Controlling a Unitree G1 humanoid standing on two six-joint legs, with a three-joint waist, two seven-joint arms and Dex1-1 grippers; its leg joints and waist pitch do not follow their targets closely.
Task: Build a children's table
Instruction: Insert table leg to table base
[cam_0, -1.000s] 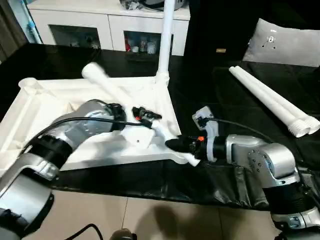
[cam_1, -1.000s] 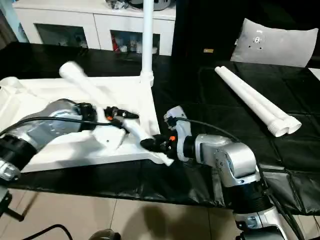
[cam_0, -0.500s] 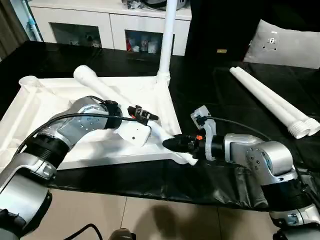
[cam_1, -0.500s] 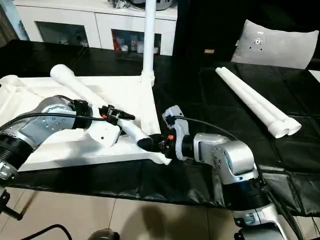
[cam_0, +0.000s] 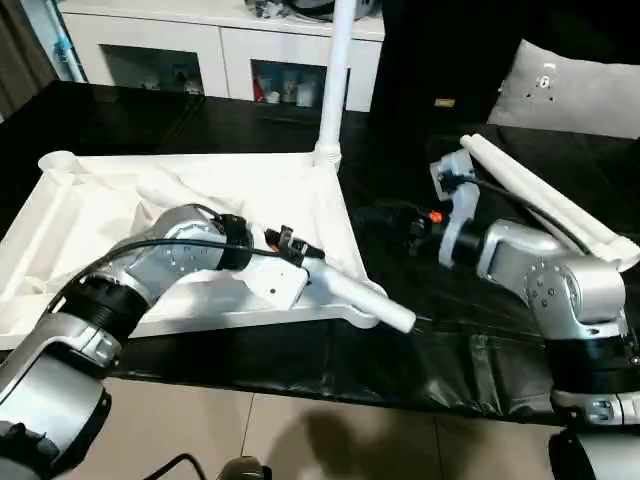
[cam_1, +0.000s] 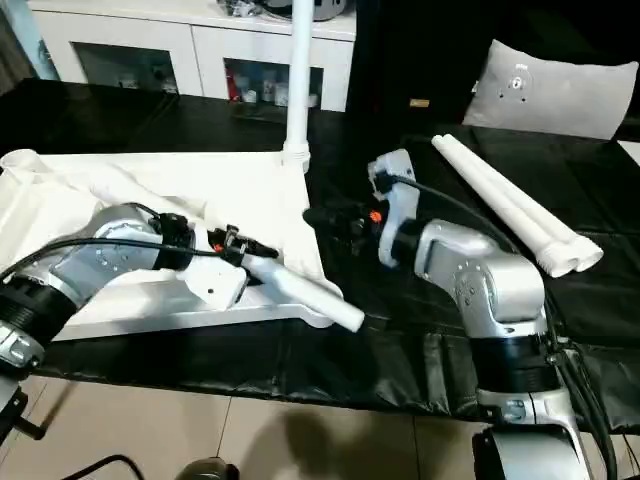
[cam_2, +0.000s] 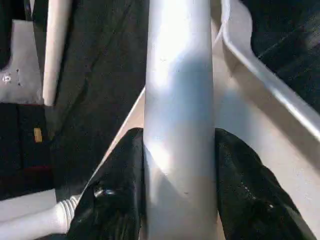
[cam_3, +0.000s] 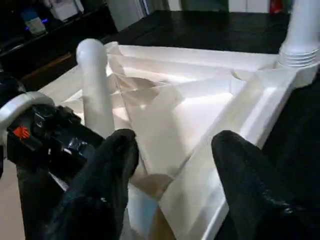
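Note:
The children's table top (cam_0: 60, 215) lies upside down, ribs up, on a black cloth. One white leg (cam_0: 333, 70) stands upright in its far right corner socket. My left gripper (cam_0: 292, 246) is shut on a second leg (cam_0: 362, 298), which lies slanted across the top with its end jutting past the near right corner. In the left wrist view this leg (cam_2: 179, 100) sits between both black fingers (cam_2: 117, 180). My right gripper (cam_0: 405, 222) hovers open and empty to the right of the top, apart from the leg. Two more legs (cam_0: 540, 200) lie side by side at the right.
A grey-white cushion (cam_0: 575, 95) rests at the far right. A white cabinet (cam_0: 215, 45) stands behind the work surface. Bare black cloth (cam_0: 400, 150) lies between the top and the two loose legs. The tiled floor (cam_0: 300, 430) shows below the near edge.
My right gripper let go of the slanted leg's end, opened, and drew back up and to the right. The left gripper holds that leg, whose end now sticks out past the near right corner.

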